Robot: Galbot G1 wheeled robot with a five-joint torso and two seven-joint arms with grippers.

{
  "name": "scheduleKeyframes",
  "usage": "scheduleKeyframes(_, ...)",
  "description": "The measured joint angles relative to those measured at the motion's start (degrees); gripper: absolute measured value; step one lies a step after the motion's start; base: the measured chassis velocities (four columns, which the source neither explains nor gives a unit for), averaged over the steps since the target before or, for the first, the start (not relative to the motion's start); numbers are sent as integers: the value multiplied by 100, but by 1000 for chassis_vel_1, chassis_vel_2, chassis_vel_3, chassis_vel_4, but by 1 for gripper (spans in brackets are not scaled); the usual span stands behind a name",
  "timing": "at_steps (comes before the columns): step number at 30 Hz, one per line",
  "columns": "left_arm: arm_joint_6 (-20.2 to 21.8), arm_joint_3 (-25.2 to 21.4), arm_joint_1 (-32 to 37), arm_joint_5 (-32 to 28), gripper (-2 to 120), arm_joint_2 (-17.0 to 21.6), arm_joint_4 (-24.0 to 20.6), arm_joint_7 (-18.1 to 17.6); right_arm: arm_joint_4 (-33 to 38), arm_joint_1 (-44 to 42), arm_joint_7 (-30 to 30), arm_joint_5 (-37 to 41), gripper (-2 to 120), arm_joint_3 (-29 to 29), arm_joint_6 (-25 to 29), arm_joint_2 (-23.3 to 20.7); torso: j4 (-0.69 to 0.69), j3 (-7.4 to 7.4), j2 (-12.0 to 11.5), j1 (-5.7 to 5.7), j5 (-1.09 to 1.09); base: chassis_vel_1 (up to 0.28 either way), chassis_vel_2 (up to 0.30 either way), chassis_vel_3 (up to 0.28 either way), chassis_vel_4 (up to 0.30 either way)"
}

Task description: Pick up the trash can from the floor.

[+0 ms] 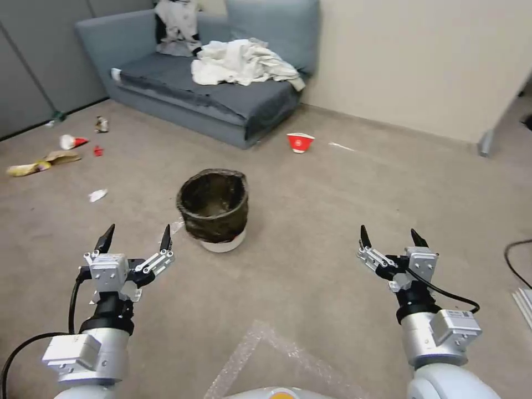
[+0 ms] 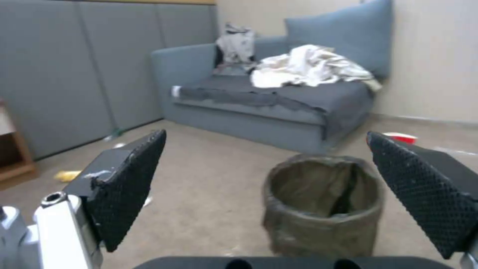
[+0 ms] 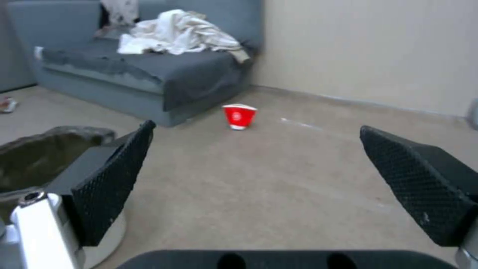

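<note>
The trash can (image 1: 213,209), a small round white bin lined with a crinkly dark bag over its rim, stands upright on the beige carpet floor (image 1: 310,221). My left gripper (image 1: 136,237) hovers open just left of it and slightly nearer to me, touching nothing. In the left wrist view the trash can (image 2: 323,207) sits ahead between the spread black fingers (image 2: 127,186). My right gripper (image 1: 390,237) is open well to the bin's right, over bare carpet. The right wrist view catches the trash can (image 3: 40,160) at its edge, beyond one finger.
A grey sofa (image 1: 210,94) with a heap of white cloth (image 1: 244,64) stands behind the bin. A red-and-white paper bowl (image 1: 300,142) lies near the sofa's corner. Litter (image 1: 50,158) is scattered at far left. Clear tape (image 1: 260,354) marks the carpet near me; a black cable (image 1: 515,260) lies right.
</note>
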Motion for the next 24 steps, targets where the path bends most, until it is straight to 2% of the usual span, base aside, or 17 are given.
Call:
scheduleKeyframes(9,-209,3,-23,19,100,-6,4,0,-11,8,-20,55,100,-6,-28,1,2,0,0,0,0,93,102,90,98)
scheduleKeyframes(11,-209,0,-29,14,100,-3,5,0,-19,12,-24,82,100,-6,-30,0,-2,0,0,0,0,0,0,0,0)
scheduleKeyframes(19,-202,-16,-38,3,100,11,7,3,-68,25,-35,93,100,-11,-30,2,0,-1,0,0,0,-21,18,23,-24)
scheduleKeyframes(24,-190,-18,-41,-5,100,19,8,7,-94,27,-39,93,100,-24,-28,9,0,0,0,0,-1,-106,120,102,-107)
